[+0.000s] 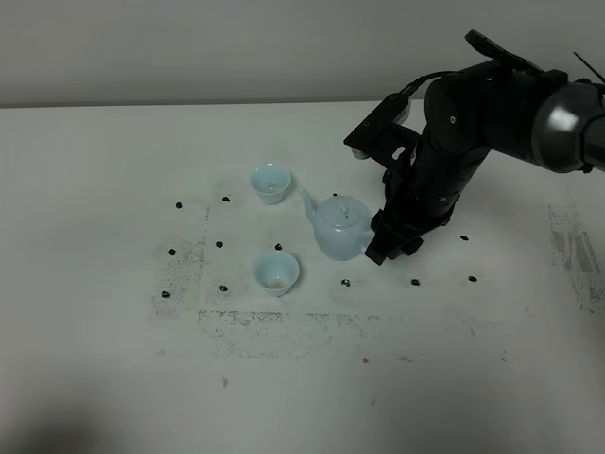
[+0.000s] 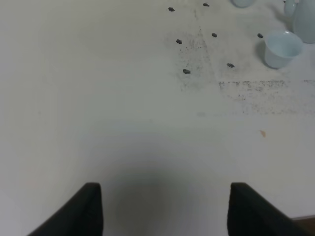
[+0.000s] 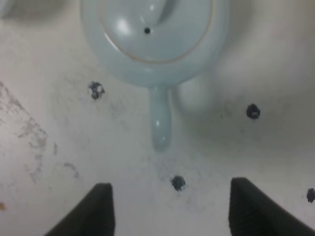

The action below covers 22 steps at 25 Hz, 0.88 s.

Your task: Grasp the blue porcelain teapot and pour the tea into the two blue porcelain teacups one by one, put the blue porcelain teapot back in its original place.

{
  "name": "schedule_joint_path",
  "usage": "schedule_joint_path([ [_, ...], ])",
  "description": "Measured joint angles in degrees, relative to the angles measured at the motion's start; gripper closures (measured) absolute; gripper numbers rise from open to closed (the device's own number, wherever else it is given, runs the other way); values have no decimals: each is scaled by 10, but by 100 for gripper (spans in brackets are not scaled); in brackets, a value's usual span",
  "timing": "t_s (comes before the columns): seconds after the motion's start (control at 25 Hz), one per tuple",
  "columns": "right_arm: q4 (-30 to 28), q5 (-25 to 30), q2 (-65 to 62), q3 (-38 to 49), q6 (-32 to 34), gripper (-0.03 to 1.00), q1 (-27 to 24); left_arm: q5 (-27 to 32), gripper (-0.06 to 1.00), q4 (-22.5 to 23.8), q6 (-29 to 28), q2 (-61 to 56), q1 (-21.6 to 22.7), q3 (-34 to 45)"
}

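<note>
Blue porcelain teapot point(image 1: 340, 228) stands upright on the bench point(image 1: 113, 151), lid on, spout aimed toward the far teacup point(image 1: 270, 183). The near teacup point(image 1: 276, 272) sits just in front of and left of the pot in the high view. Both cups are upright and apart from the pot.

I read the right tool point(image 1: 381, 250) as low beside the pot's handle point(image 3: 160, 123). Its jaws are spread wide, and the handle points at the gap but stops short of it. No contact.

Left tool point(image 2: 165, 211) is also spread wide, holding nothing, over bare bench well apart from the near teacup. Black dots point(image 1: 346, 283) are scattered around the set.
</note>
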Motion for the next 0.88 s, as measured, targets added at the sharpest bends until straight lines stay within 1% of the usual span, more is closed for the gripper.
schedule_joint_path([
  [0.28, 0, -2, 27, -18, -13, 44, 0, 0, 38, 0, 0, 0, 0, 0],
  [0.48, 9, 1, 52, -47, -15, 44, 0, 0, 38, 0, 0, 0, 0, 0],
  [0.88, 17, 35, 90, -93, -18, 44, 0, 0, 38, 0, 0, 0, 0, 0],
])
